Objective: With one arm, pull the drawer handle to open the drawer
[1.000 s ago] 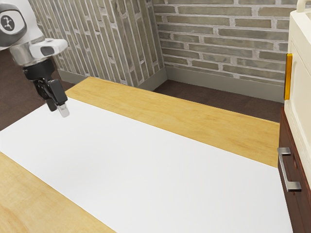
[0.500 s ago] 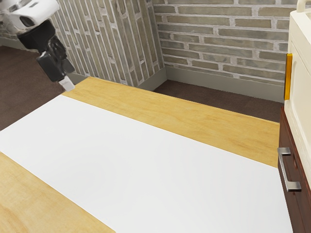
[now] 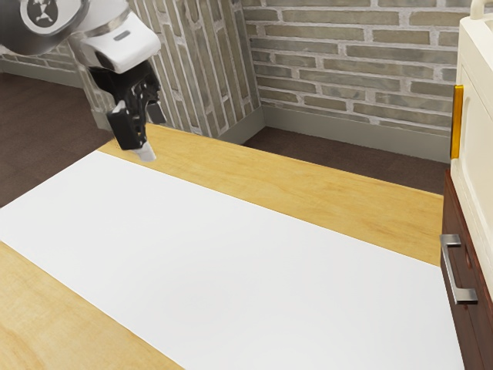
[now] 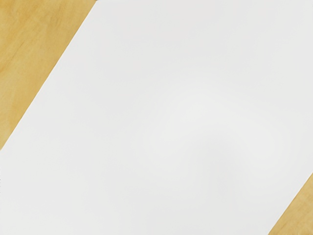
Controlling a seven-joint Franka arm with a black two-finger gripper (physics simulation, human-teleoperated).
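while the two-finger gripper (image 3: pixel 152 139) hangs over the near end of the white sheet (image 3: pixel 239 247), its black fingers stand apart with nothing gripped. well ahead of it, toward the exterior view's right, the silver bar handle (image 3: pixel 451 270) sits on the dark wood drawer (image 3: pixel 456 216), whose front looks shut. the handle seems rigid metal, smooth enough to let fingertips slide, so i'd take it around the middle of the bar, away from both mounts. i expect the drawer to be stiff and fairly heavy; a steady, straight pull back should suit it.
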